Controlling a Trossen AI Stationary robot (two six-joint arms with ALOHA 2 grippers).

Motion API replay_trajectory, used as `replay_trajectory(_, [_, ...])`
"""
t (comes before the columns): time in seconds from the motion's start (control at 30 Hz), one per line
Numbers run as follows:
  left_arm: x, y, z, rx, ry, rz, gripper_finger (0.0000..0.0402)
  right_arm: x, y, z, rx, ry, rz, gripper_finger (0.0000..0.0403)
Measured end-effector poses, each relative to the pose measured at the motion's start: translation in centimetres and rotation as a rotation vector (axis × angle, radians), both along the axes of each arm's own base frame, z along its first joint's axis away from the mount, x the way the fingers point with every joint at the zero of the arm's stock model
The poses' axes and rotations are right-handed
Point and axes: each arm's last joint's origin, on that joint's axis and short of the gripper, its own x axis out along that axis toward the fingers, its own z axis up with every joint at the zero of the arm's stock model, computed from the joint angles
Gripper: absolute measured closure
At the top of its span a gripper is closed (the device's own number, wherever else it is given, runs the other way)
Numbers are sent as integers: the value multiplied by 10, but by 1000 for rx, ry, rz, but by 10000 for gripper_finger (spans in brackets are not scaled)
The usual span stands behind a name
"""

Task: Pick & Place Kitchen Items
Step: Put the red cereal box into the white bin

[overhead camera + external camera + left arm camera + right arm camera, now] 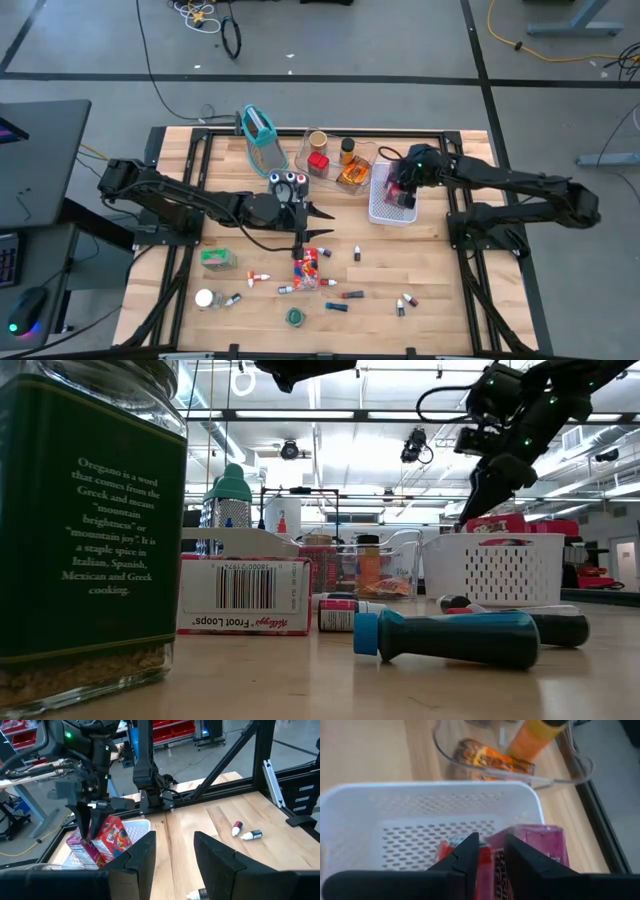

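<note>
A white basket at the far right of the table holds a red box and a pink box, both standing on end. My right gripper hangs over the basket, slanting down, its fingers slightly apart at the pink box's top edge. My left gripper hovers level above the table's middle, open with nothing between its fingers. A red packet, a green packet, several small vials and round lids lie on the near half of the table. My right gripper has its fingers at the pink box's top edge, coming from above at a slant. I cannot tell whether the fingers touch it. The box stands in the basket beside the red box.
A clear tray with an amber jar and a red-capped jar sits left of the basket. A teal-rimmed holder stands at the far edge. In the low view an oregano jar, a cereal box and a blue-capped tube lie near the front.
</note>
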Motion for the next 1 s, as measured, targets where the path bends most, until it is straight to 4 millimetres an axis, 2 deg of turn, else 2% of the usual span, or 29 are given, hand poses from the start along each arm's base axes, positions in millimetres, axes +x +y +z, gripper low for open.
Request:
replay_trajectory(0.23, [0, 0, 0, -7, -1, 1, 260, -7, 2, 11, -67, -42, -4, 293])
replay_trajectory(0.37, [0, 0, 0, -19, -2, 4, 259, -7, 7, 21, -69, -147, 23, 291])
replay_trajectory(0.6, [0, 0, 0, -37, -2, 7, 260, 10, 27, 40, 224, -479, 181, 291])
replay_trajectory(0.7, [0, 0, 0, -38, -3, 9, 259, 16, 40, 29, 313, -546, 283, 294])
replay_trajectory(0.87, [0, 0, 0, -84, -3, 6, 260, 18, 55, 5, 251, -705, 425, 302])
replay_trajectory(1.0, [0, -1, 0, -85, 0, -26, 260, 17, 57, 5, 191, -867, 450, 307])
